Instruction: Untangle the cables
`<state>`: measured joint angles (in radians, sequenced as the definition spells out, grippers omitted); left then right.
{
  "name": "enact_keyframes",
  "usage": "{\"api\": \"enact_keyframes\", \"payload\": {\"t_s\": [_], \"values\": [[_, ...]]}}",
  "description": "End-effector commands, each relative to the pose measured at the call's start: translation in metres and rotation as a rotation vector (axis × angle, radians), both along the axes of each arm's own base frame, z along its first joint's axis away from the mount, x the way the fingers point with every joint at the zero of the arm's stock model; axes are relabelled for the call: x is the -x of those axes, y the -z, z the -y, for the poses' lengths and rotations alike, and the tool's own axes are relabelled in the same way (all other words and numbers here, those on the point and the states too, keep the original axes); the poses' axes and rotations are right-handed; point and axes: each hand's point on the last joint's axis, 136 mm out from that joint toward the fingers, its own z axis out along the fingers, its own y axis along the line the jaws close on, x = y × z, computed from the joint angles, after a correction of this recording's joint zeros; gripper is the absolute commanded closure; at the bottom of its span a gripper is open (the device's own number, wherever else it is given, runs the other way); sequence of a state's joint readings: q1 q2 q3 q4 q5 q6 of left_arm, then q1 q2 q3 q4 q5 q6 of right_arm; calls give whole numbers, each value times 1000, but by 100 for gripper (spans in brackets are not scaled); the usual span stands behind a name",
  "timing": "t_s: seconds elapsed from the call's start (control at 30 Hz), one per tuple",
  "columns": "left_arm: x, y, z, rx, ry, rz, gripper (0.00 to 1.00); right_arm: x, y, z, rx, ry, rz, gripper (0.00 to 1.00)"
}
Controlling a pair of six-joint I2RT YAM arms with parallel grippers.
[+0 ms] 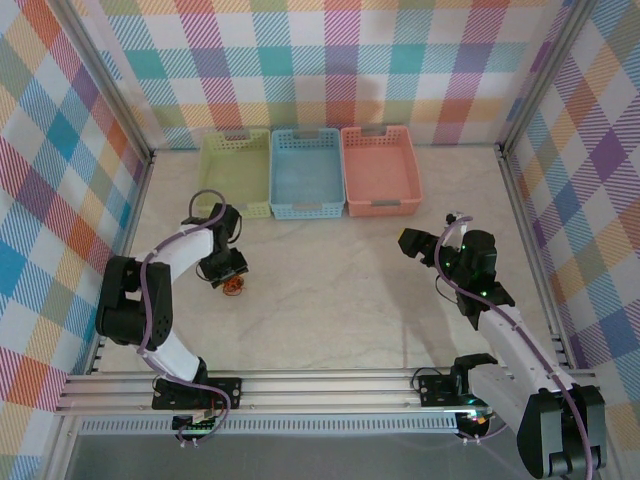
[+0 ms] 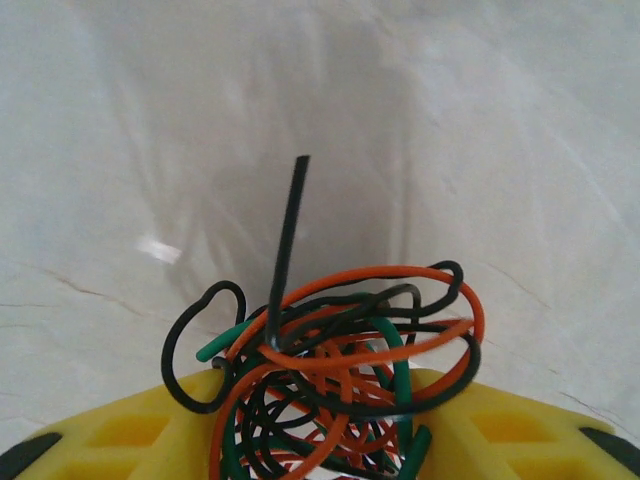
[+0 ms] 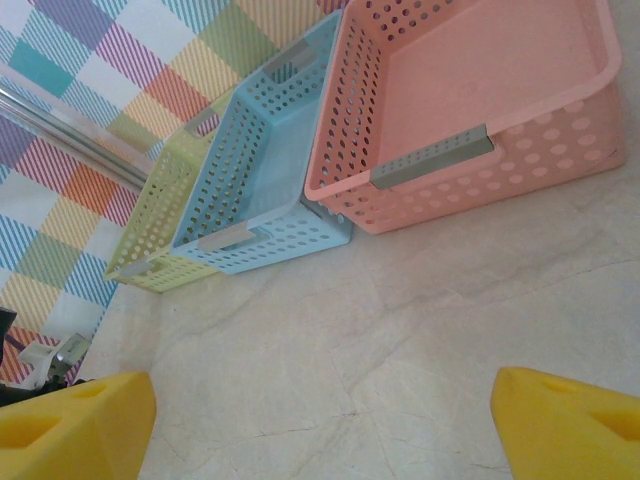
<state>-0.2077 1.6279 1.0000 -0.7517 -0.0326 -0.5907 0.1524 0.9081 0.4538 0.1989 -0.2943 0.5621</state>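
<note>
The cables [image 2: 340, 370] are a tight ball of thin orange, black and green wires, with one black end sticking straight up. In the left wrist view the ball fills the gap between my left gripper's [image 2: 320, 440] yellow fingers [image 2: 140, 430], which touch it on both sides. From above, the cables [image 1: 233, 287] show as a small orange-dark clump on the table under the left gripper [image 1: 228, 275], left of centre. My right gripper [image 1: 412, 243] hovers at the right side, far from the clump. Its yellow fingers [image 3: 70, 420] stand wide apart over bare table, and the right gripper [image 3: 320, 420] holds nothing.
Three perforated baskets stand in a row at the back: green [image 1: 235, 172], blue [image 1: 306, 170] and pink [image 1: 380, 168]. The right wrist view shows the pink [image 3: 480, 90], blue [image 3: 260, 180] and green [image 3: 160, 240] baskets ahead. Checked walls enclose the table on three sides.
</note>
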Motion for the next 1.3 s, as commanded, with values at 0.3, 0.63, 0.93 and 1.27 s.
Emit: {"api": "enact_keyframes", "payload": {"t_s": [0.3,0.63,0.93,1.27], "values": [[3,-15,173,132,330,82,52,-3,2,1,18,15,12,13],[1,-20,214,115,416,111,37,-4,4,2,28,20,8,13],[1,-82,197,112,440,271,22,-4,4,1,31,10,4,13],[39,-126,156,217,449,435,29,10,-7,-34,-13,-192,-67,18]]}}
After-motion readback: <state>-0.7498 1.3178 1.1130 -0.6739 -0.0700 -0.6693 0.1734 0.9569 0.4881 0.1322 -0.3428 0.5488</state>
